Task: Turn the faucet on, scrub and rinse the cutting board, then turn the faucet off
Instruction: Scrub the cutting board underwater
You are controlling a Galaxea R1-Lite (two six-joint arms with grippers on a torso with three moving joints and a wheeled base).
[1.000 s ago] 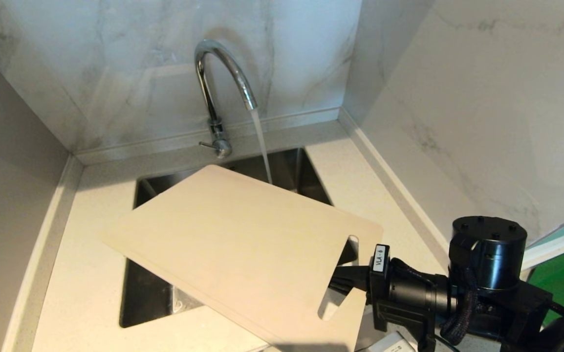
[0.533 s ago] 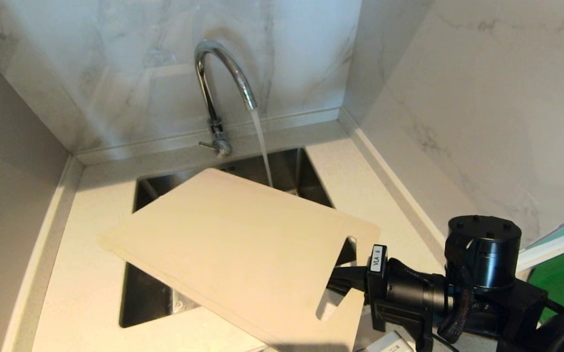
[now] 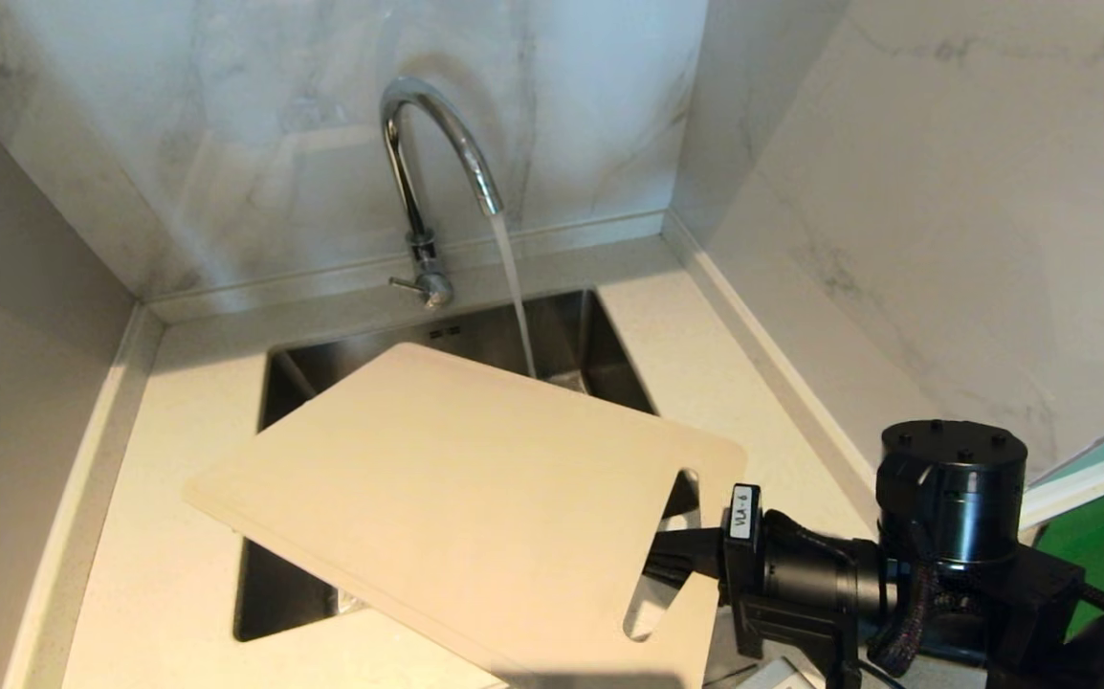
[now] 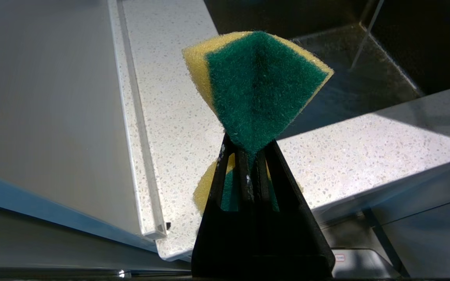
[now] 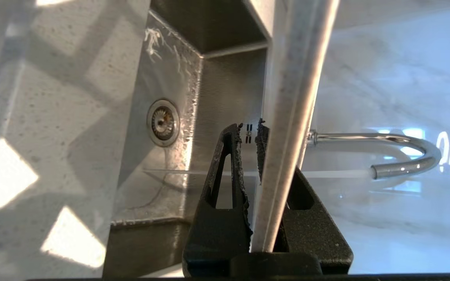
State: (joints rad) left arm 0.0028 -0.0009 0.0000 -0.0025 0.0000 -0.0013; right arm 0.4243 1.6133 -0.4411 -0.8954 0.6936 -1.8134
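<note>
Faucet: the faucet (image 3: 432,172) stood at the back edge of the sink (image 3: 571,330), its lever (image 3: 408,283) sticking out to the side at the base; water (image 3: 514,287) ran from the spout in 1 steady stream into the basin, just past the far edge of the board.
Cutting board: the cutting board (image 3: 456,498) was held in the air over the sink, tilted, its handle slot (image 3: 662,555) at the end nearest the right arm and its far corner reaching over the left rim of the basin.
Right gripper: the right gripper (image 5: 251,132) came in from the lower right of the head view; its fingers (image 5: 229,168) were pinched narrow on the board's edge beside the slot, 1 on each face.
Left gripper: the left gripper (image 4: 248,156) was outside the head view; its fingers (image 4: 244,175) were squeezed tight on a sponge (image 4: 256,86), yellow with a green scouring face, folded by the grip, above the speckled tabletop (image 4: 178,117) near the sink's corner.
Sink: the drain (image 5: 163,122) showed on the steel floor, wet with droplets.
</note>
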